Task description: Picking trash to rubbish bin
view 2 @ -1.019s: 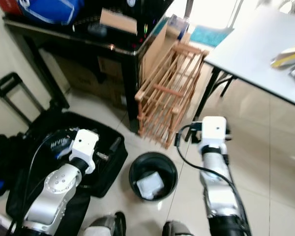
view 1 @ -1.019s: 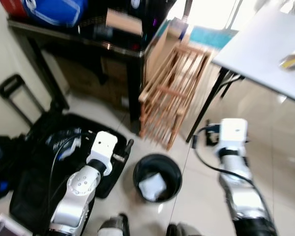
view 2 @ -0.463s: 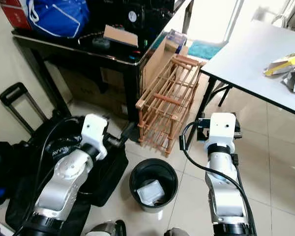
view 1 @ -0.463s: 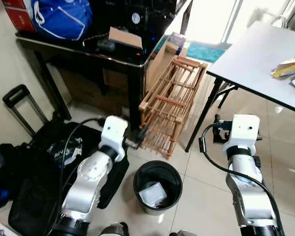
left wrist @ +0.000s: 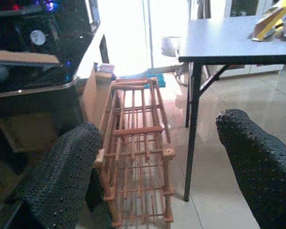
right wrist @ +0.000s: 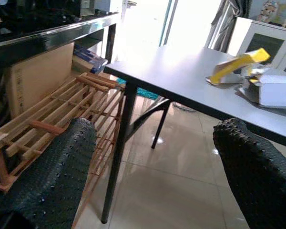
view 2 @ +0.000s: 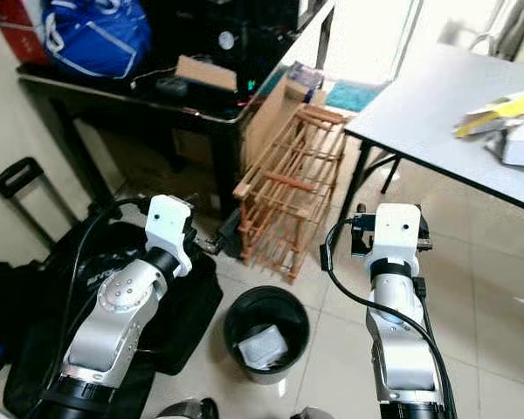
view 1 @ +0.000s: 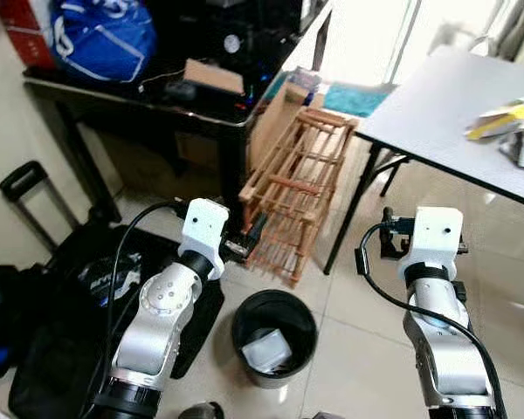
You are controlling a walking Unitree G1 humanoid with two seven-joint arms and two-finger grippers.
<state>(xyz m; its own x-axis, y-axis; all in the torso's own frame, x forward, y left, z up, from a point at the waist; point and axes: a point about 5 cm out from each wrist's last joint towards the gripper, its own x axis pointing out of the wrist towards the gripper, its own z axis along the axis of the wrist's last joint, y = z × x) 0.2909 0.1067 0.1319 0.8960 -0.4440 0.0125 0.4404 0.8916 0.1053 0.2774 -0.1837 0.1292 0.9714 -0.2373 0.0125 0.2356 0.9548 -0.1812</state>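
The round black plastic rubbish bin (view 1: pixel 274 337) stands on the floor below and between both grippers, white crumpled trash (view 1: pixel 266 351) inside. The left gripper (left wrist: pixel 157 171) and right gripper (right wrist: pixel 152 167) gape apart, empty, the left facing the slatted wooden rack (left wrist: pixel 138 152), the right the grey table.

Floor: pale glossy tiles (view 1: pixel 498 288) lay before me.
Left: a black table (view 1: pixel 157 96) stood far.
Middle: a wooden rack (view 1: pixel 293 192) stood.
Right: a grey table (view 1: pixel 437 105).
Light: bright beyond.

A wooden rack (view 1: pixel 290 202) stands (upright) between black desk (view 1: pixel 157 96) and grey table (view 1: pixel 437 113).
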